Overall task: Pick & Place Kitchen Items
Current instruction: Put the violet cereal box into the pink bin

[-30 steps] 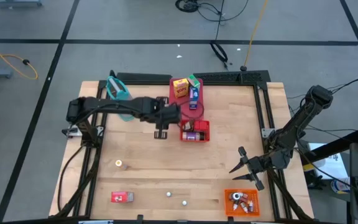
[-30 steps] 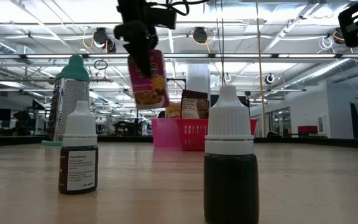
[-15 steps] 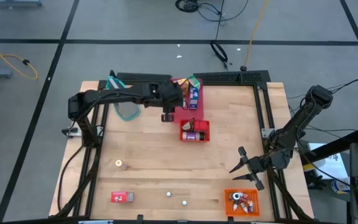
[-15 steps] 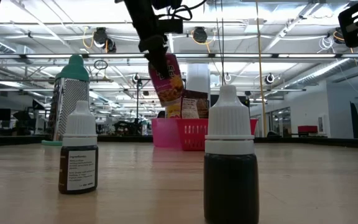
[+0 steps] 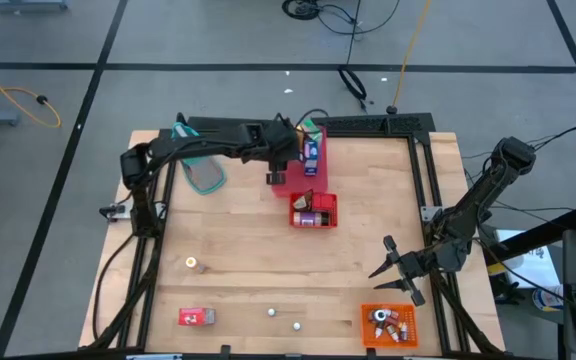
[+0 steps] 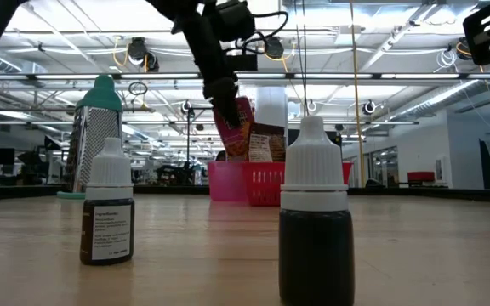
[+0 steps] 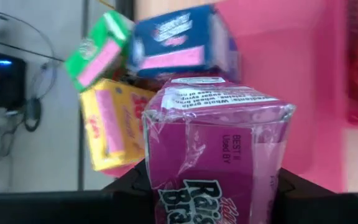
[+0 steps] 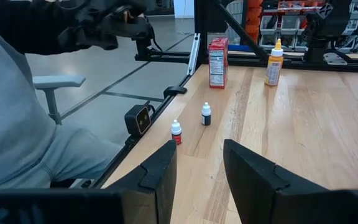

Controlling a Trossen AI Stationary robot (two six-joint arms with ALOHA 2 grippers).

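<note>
The left claw point(image 5: 277, 165) is at about 12 o'clock of the counter point(image 5: 228, 240), over the pink tray point(image 5: 313, 179), and it grips a purple carton point(image 7: 219, 155) between its two fingers, hanging above the tray. In the left wrist view three other cartons lie beyond it: a green carton point(image 7: 98, 51), a blue carton point(image 7: 179, 42) and a yellow carton point(image 7: 110, 124), close together at the far edge of the tray. Just toward 6 o'clock of the tray stands a red basket point(image 5: 314, 211) with small things inside. The right claw point(image 5: 396, 268) waits at about 4 o'clock, above the counter, its fingers partly apart and holding nothing. Near it, at 5 o'clock, is the orange bin point(image 5: 388, 325) with little bottles. A red carton point(image 5: 196, 317) lies at 7 o'clock, and two small dropper bottles point(image 5: 283, 319) stand at 6 o'clock. A grater point(image 6: 99, 140) stands at 11 o'clock.
</note>
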